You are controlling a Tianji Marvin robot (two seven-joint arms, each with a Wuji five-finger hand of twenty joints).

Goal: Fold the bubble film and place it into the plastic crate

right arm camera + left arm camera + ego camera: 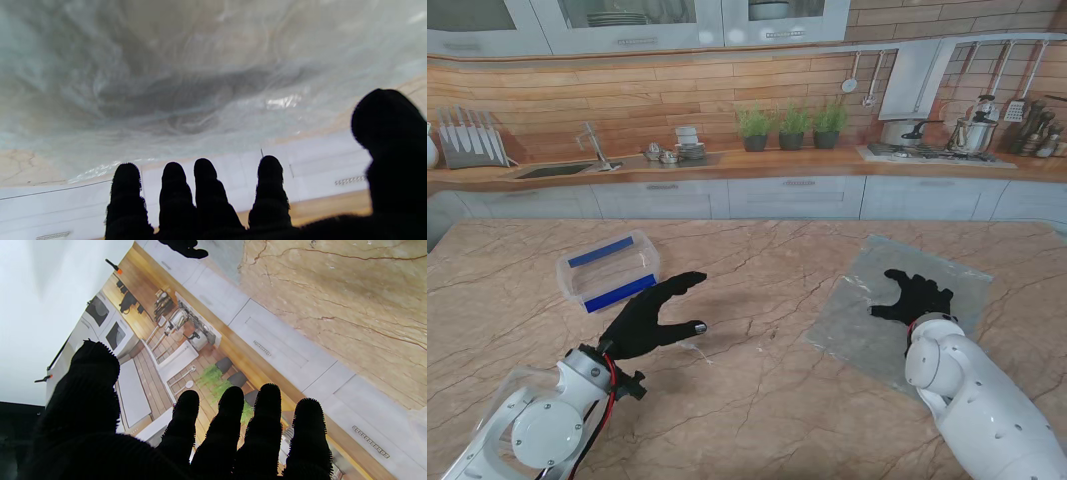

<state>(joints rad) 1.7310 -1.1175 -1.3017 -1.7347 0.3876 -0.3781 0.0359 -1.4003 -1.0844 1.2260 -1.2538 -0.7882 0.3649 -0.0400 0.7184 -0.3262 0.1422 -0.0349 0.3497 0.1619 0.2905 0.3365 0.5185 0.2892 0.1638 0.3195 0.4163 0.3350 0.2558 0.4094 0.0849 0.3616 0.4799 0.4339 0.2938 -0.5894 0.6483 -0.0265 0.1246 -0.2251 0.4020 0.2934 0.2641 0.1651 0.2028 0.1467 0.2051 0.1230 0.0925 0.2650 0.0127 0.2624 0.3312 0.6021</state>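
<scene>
A clear sheet of bubble film (867,305) lies flat and unfolded on the marble table to my right. My right hand (914,297), in a black glove, hovers over its middle with fingers spread, holding nothing. The right wrist view shows the film (186,73) close under those fingers (206,186). A clear plastic crate (609,270) with blue bands stands on the left part of the table. My left hand (655,314) is just to the right of the crate and nearer to me, open and empty. Its fingers (230,426) show spread in the left wrist view.
The marble table (747,400) runs wide between the two hands. Its far edge meets a backdrop picture of kitchen cabinets, a sink and potted herbs (792,126).
</scene>
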